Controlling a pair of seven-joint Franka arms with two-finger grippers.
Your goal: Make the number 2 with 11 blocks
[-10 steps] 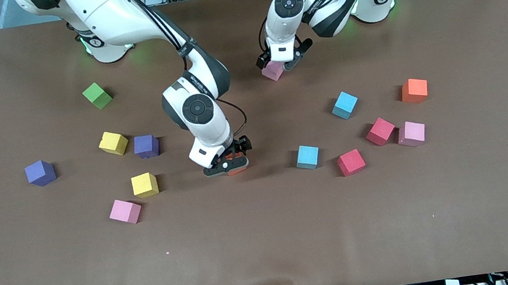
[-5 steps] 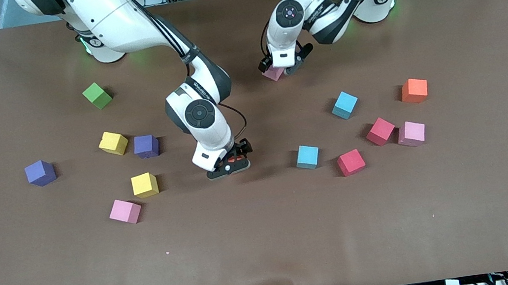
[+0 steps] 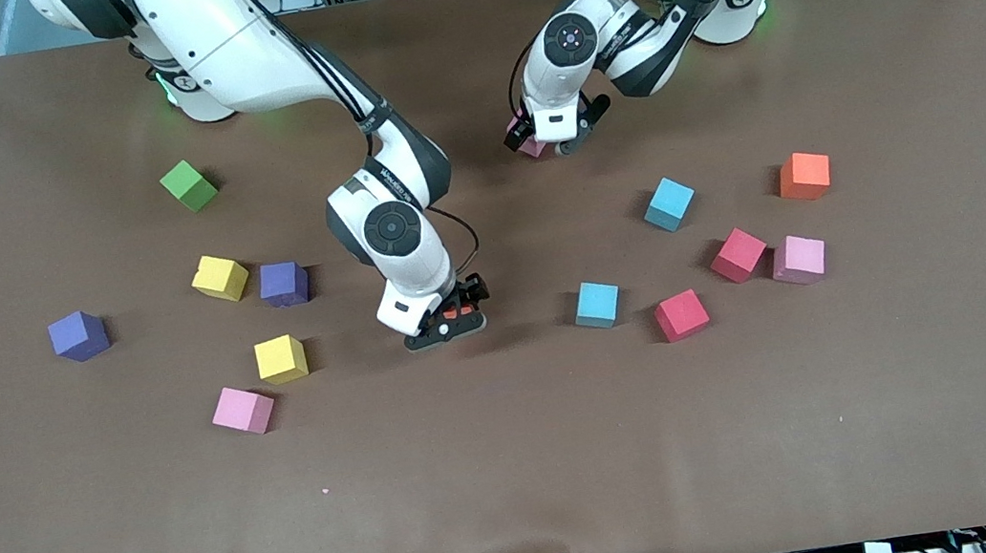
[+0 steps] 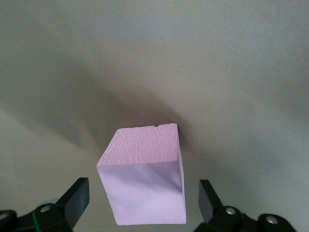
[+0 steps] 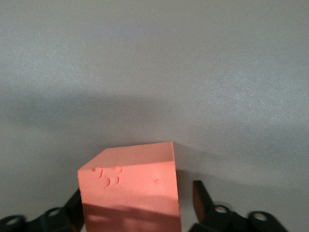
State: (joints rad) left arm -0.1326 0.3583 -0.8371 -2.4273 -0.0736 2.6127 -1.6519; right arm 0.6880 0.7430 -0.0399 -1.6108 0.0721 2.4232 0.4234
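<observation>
where cubes lie scattered, matte pink block (image 4: 145,181), dented orange block (image 5: 129,191)

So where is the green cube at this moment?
In the front view the green cube sits alone toward the right arm's end of the table, farther from the camera than the yellow cube and purple cube.

both pincers largely hide their cubes in the front view.
</observation>
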